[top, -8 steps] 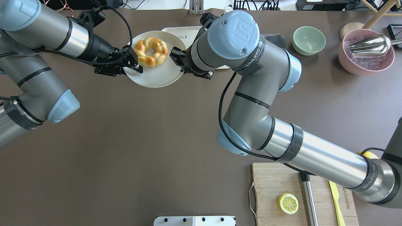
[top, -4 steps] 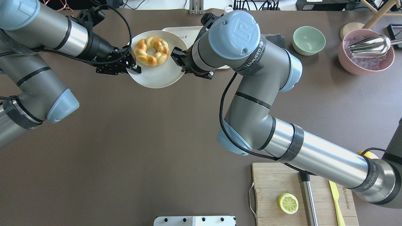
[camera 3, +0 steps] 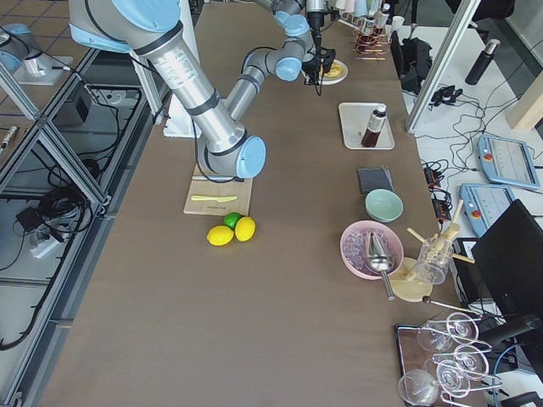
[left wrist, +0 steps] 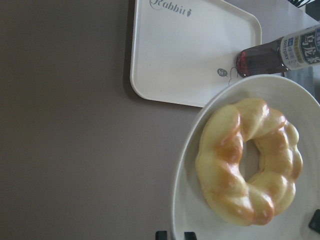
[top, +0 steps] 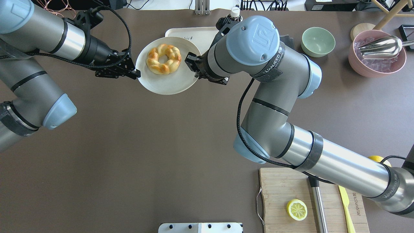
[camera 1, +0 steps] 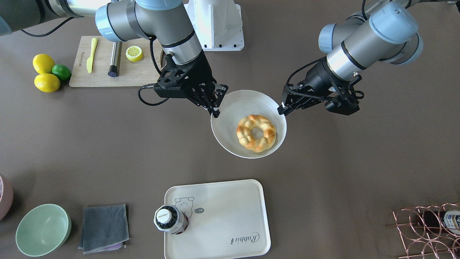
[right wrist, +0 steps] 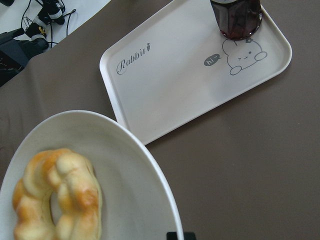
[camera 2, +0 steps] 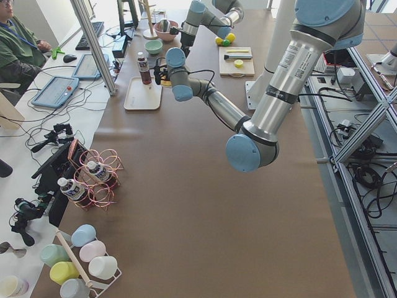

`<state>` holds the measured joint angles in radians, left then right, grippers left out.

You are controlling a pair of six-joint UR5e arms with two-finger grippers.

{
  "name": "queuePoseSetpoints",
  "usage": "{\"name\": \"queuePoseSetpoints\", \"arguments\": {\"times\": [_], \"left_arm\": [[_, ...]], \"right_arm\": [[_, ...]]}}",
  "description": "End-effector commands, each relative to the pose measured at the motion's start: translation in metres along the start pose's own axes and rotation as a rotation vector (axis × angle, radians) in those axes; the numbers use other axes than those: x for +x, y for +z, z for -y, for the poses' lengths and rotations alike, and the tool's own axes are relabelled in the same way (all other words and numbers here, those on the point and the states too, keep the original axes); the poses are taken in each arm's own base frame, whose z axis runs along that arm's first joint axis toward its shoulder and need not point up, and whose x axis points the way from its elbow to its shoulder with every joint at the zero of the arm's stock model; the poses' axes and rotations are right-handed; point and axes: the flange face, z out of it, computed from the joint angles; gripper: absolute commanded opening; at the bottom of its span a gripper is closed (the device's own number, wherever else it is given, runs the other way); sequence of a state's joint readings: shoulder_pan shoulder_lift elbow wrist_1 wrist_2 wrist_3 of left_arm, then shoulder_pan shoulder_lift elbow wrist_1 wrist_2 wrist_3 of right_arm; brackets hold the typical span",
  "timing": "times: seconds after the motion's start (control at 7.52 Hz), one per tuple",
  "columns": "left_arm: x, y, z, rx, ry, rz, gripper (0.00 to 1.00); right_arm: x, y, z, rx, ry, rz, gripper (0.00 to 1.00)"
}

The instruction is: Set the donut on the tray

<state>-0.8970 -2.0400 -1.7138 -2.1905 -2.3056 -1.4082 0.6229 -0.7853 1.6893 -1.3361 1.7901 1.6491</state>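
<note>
Plate (camera 1: 233, 104) | right claw pinches the rim, left claw (camera 1: 282, 108) is still closing around the opposite rim | donut (camera 1: 256, 133) lies on it, tray (camera 1: 222, 216) near.

The donut (camera 1: 256, 133) is a braided ring, golden with orange-brown glazed patches, lying flat and off-centre on a round white plate (camera 1: 248, 102). The tray (camera 1: 222, 212), cream-white with a raised rim, bear drawing and "Rabbit" script, sits flat by the tabletop's edge opposite the robot, apart from the donut.
</note>
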Motion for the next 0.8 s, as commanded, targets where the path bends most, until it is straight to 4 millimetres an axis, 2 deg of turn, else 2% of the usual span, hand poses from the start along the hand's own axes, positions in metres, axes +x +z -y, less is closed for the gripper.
{"name": "queuePoseSetpoints", "arguments": {"times": [0.0, 0.13, 0.4, 0.53, 0.66], "left_arm": [[-0.0009, 0.0008, -0.0002, 0.0, -0.001, 0.002, 0.24], [-0.0009, 0.0008, -0.0002, 0.0, -0.001, 0.002, 0.21], [-0.0026, 0.0008, 0.0008, 0.001, -0.009, 0.005, 0.0], [-0.0026, 0.0008, 0.0008, 0.001, -0.009, 0.005, 0.0], [-0.0017, 0.0006, 0.001, 0.003, -0.008, 0.004, 0.0]], "right_arm": [[-0.0017, -0.0044, -0.0023, -0.002, -0.003, 0.01, 0.0], [-0.0017, -0.0044, -0.0023, -0.002, -0.003, 0.01, 0.0], [-0.0005, -0.0052, -0.0016, -0.004, -0.002, 0.01, 0.0], [-0.0009, -0.0061, -0.0021, -0.007, -0.005, 0.012, 0.0], [-0.0017, -0.0079, -0.0036, -0.009, -0.006, 0.017, 0.26]]}}
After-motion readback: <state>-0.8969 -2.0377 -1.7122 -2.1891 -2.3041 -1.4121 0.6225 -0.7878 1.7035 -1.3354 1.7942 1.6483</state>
